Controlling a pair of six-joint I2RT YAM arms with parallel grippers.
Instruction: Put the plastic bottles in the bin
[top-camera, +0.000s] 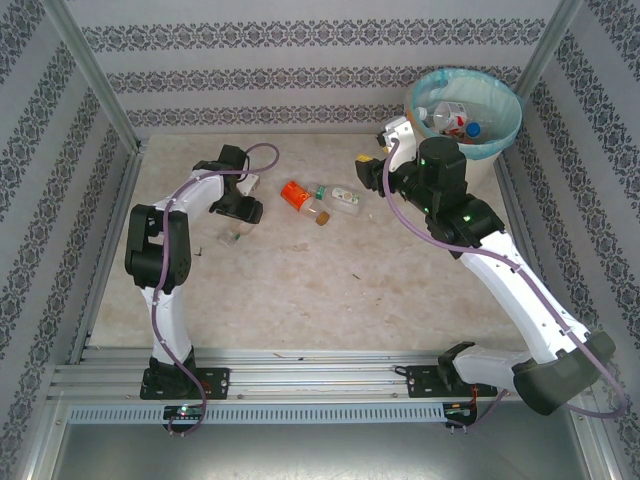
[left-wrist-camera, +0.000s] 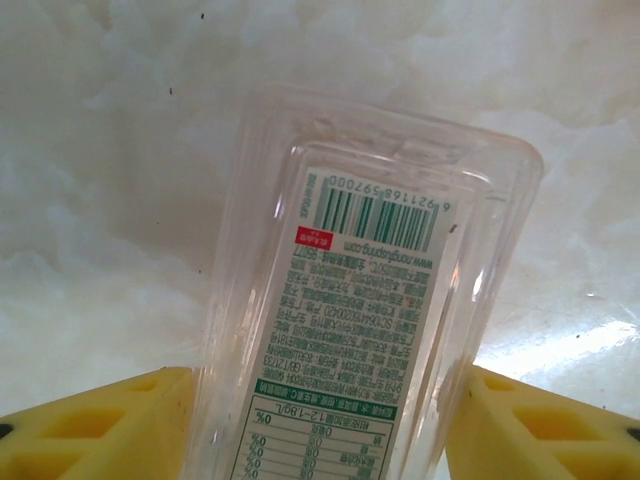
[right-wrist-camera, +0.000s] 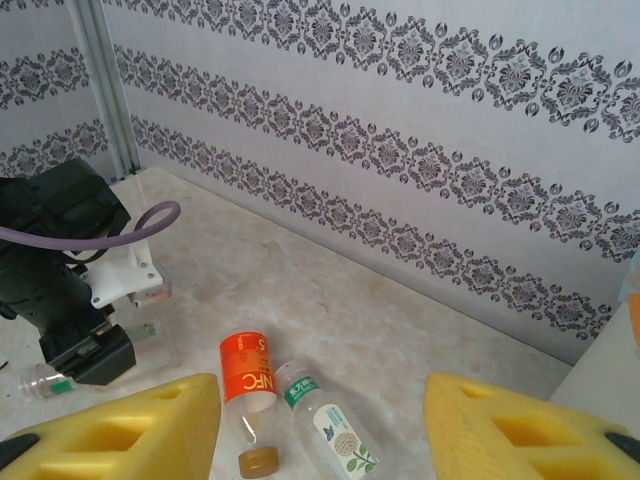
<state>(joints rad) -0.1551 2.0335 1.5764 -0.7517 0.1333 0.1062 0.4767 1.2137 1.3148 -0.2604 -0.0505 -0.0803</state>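
The worktop (top-camera: 330, 290) is occupied at its far right corner by the bin (top-camera: 512, 118), whose teal liner is folded over the rim. A few bottles (top-camera: 455, 118) are already seen inside it.

The step in hand is judged to be the pick-up of another bottle. The left gripper (top-camera: 238, 212) is positioned low over a clear bottle (left-wrist-camera: 370, 260) that lies on the worktop left of centre, well apart from the bin. In the left wrist view its jaws are set against both sides of that bottle — whether it is firmly clamped cannot be told.

The right gripper (right-wrist-camera: 322, 392) is held near the bin, with its jaws apart and nothing between them.

Between the arms, an orange-labelled bottle (top-camera: 296, 194) and a small clear one with a green band round its neck are left lying side by side.

For the next move, a sure hold would be needed, then a lift clear of the worktop and a long carry across to the bin — a reach that may be awkward for the left arm.

The clear bottle's neck and cap are cut off in the left wrist view, and from above it is mostly covered by the gripper. The bin's contents cannot be counted.
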